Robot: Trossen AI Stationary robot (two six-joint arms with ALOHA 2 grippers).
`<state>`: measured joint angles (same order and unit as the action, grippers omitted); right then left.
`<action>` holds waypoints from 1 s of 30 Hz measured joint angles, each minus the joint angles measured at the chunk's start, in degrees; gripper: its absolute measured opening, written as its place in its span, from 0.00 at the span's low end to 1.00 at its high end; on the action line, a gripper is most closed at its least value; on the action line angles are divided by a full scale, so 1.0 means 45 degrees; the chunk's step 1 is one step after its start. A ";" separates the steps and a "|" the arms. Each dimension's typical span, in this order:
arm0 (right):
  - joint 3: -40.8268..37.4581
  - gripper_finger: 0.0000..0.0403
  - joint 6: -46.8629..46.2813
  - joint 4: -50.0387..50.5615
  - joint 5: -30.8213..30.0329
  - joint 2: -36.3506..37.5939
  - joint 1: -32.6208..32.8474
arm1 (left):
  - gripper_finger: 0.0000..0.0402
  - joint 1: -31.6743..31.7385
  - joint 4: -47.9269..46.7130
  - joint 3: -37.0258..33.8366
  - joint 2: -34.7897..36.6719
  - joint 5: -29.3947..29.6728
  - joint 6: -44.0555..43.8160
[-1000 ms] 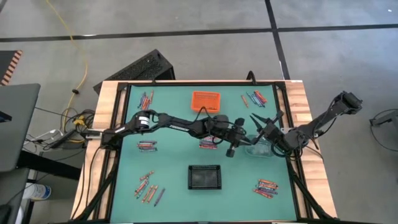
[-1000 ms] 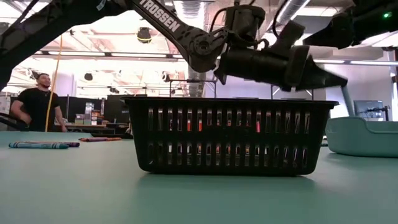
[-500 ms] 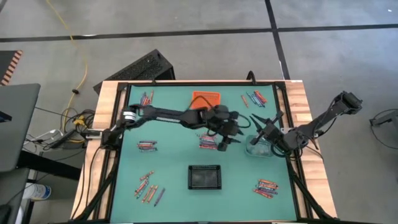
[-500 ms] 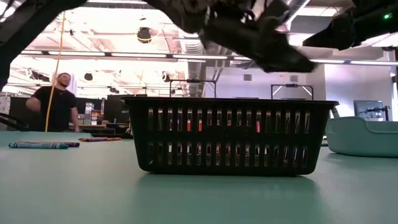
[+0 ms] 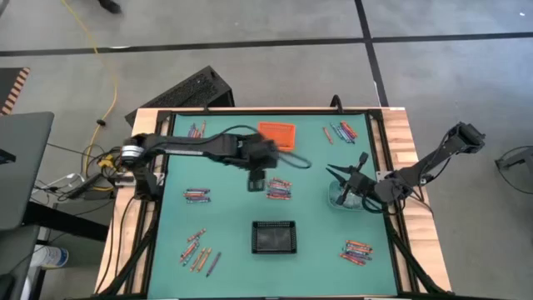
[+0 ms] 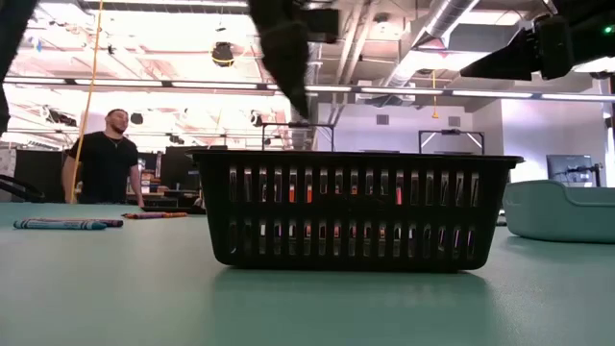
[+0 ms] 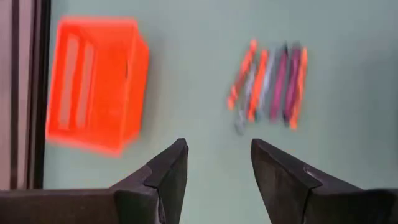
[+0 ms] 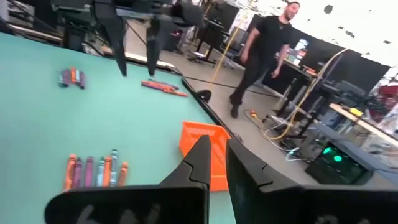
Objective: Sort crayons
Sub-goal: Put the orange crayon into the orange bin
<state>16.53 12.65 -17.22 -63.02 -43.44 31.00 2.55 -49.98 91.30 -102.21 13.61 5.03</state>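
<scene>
High view alone shows all six crayon clusters (image 5: 280, 191) on the counter (image 5: 233, 250), three bins, left gripper (image 7: 216, 163) part open and empty, right gripper (image 8: 217, 163) narrow, empty, low view alone shows red crayons through black bin's slots

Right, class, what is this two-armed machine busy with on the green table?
It is sorting crayons into bins. The left claw hangs open and empty between the orange bin and a crayon cluster at mid-table. The right claw waits over the teal bin, nothing visible in it. Other crayon piles lie unsorted around the black basket.
</scene>
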 joint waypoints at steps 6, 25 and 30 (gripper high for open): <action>0.0000 0.12 -0.0151 -0.0193 0.0536 -0.0019 -0.0005 | 0.42 -0.0827 0.0206 -0.3606 0.3296 -0.0796 -0.2144; 0.0000 0.12 -0.0176 -0.0994 0.3416 -0.0015 -0.0981 | 0.42 -0.4466 0.5792 -1.1597 0.6667 -0.7046 -1.2945; 0.0000 0.12 -0.0285 -0.0991 0.3418 -0.0068 -0.1235 | 0.42 -0.5027 0.7084 -1.0800 0.5761 -0.7534 -1.5793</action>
<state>16.53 11.36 -21.68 -47.64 -43.74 25.45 -20.07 -18.10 42.70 -76.29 -20.29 -66.04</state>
